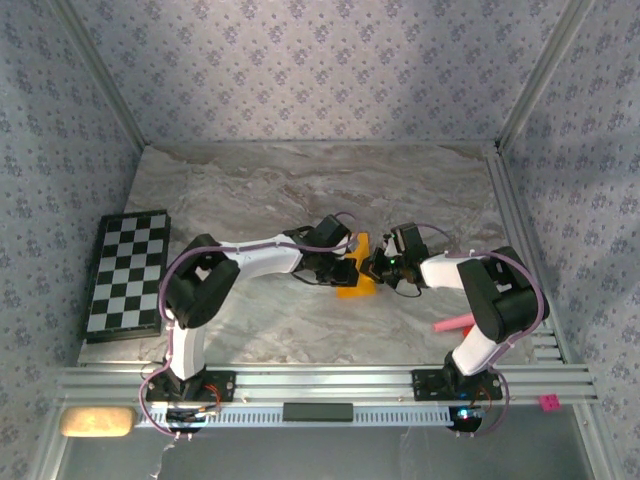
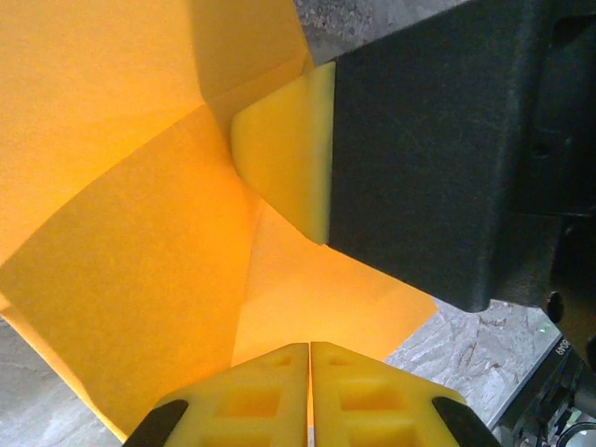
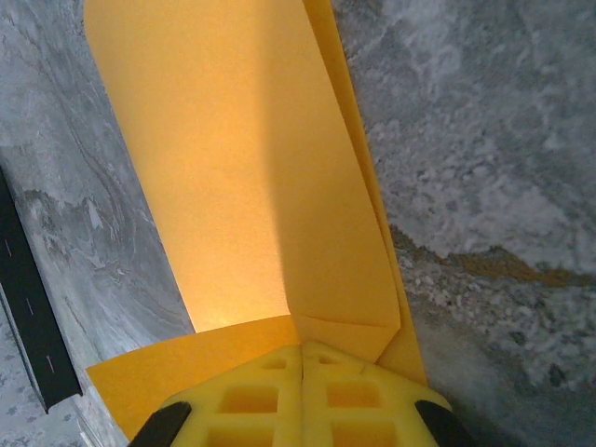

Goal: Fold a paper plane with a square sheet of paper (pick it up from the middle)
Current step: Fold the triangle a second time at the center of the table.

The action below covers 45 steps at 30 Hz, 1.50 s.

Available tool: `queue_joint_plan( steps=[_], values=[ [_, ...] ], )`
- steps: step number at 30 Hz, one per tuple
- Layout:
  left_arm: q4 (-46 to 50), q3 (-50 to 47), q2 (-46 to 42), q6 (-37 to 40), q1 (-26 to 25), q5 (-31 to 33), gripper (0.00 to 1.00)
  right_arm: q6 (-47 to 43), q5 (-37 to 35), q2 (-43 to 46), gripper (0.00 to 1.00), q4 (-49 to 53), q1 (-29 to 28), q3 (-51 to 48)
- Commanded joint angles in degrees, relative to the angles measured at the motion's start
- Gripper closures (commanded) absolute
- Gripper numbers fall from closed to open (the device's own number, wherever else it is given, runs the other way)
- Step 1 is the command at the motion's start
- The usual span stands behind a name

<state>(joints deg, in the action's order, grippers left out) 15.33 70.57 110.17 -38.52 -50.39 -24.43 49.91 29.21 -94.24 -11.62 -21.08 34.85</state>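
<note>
- The worktop (image 1: 300, 190) is grey marble-patterned. Its hard surface gives the thin sheet nothing to grip, so any fold pressed against it could skid out of line.
- The chequered board (image 1: 127, 272) lies at the far left, well away from the work, and I see no risk from it.
- The square sheet of paper (image 1: 357, 272) sits mid-worktop between the two arms. It is plain orange-yellow and partly folded. The left wrist view shows panels (image 2: 121, 233) meeting at slanted creases, and the right wrist view shows a long flat panel (image 3: 233, 168) with a doubled edge on its right and a small turned corner near the pads.
- The left tool (image 2: 309, 349) has its pads together, apparently pinching the sheet at a crease.
- The right tool (image 3: 303, 349) has its pads together on the sheet's middle. One of its fingers (image 2: 289, 149) presses close against the paper in the left wrist view.
- With both tools clamped this near each other, pulling apart could tear the sheet or crumple it. Uneven tension would skew the crease and leave the plane lopsided, and the tools could also collide.
- The pink stick (image 1: 452, 323) lies by the right arm, apart from the paper.
</note>
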Motion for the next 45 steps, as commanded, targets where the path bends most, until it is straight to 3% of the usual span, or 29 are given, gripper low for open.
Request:
queue_joint_plan(
  steps=[1, 27, 45],
  values=[
    [1.5, 2.4, 1.0, 1.1, -0.5, -1.2, 0.89, -0.8, -4.0, -2.1, 0.96, 6.1, 0.4, -1.9],
    [3.8, -1.3, 3.2, 2.4, -0.6, 4.4, 0.89, -1.0, -3.8, -2.3, 0.96, 6.2, 0.8, -2.3],
    [1.2, -8.1, -0.9, 1.4, -0.9, 3.0, 0.89, -1.8, -5.1, -2.9, 0.97, 8.2, 0.8, -2.1]
  ],
)
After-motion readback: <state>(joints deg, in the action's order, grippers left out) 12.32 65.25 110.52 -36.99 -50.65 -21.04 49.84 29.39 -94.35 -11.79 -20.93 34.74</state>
